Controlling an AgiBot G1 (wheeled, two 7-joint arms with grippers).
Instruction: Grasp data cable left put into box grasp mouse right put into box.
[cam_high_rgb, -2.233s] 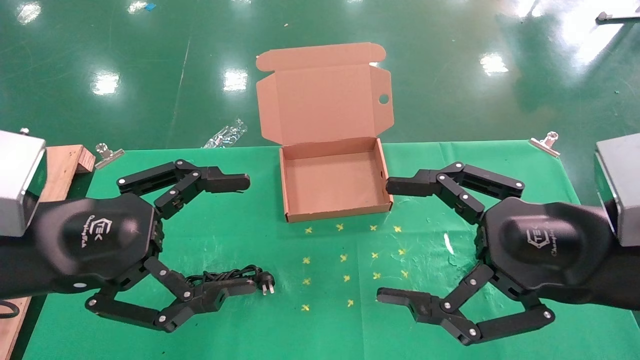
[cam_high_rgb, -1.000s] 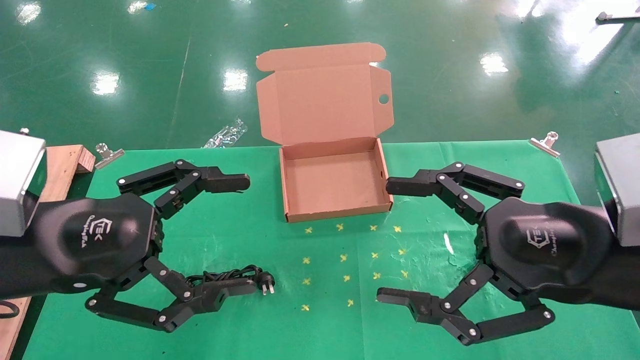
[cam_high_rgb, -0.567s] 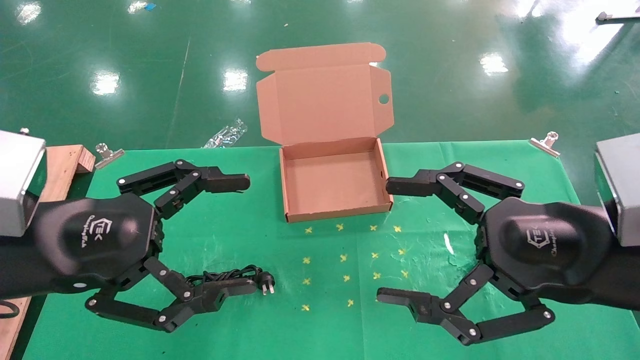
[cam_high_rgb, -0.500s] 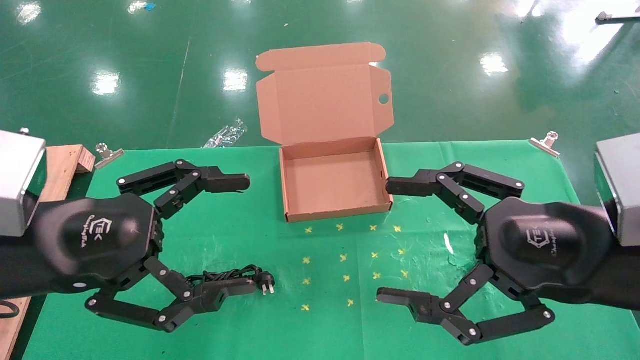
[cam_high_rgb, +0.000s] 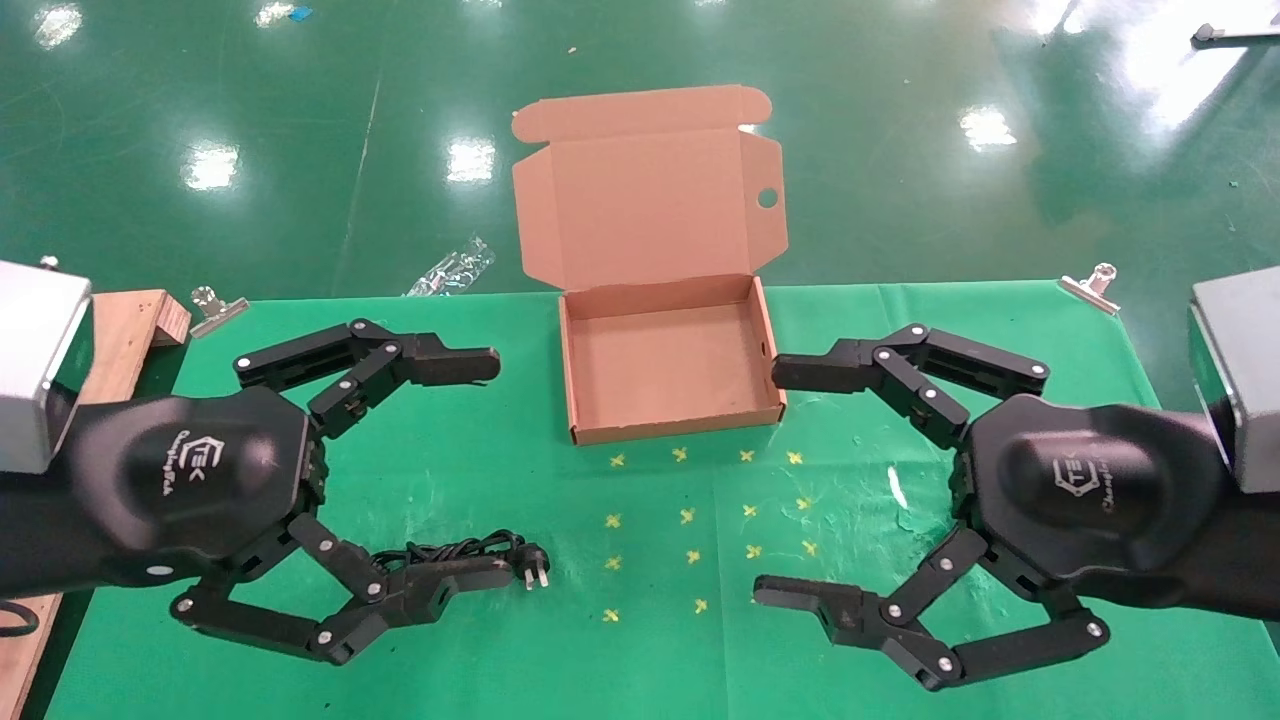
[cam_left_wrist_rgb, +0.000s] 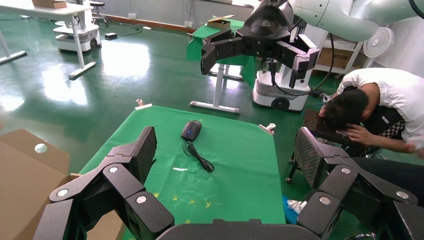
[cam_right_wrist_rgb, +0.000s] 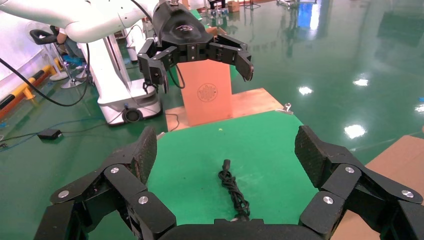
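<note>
Box (cam_high_rgb: 668, 365), brown cardboard, lid raised: middle of the green table's (cam_high_rgb: 500, 480) far edge, nothing inside; left gripper (cam_high_rgb: 490, 465) and right gripper (cam_high_rgb: 775, 485) hover at either side of it, both with fingers spread wide and holding nothing. Data cable (cam_high_rgb: 480, 552), black, coiled, pronged plug: near the table's left front, half hidden under the left gripper's lower finger in the head view, shown whole only in the right wrist view (cam_right_wrist_rgb: 233, 190). Mouse (cam_left_wrist_rgb: 191, 130), black, thin cord trailing: visible solely in the left wrist view, apparently toward the table's right edge.
</note>
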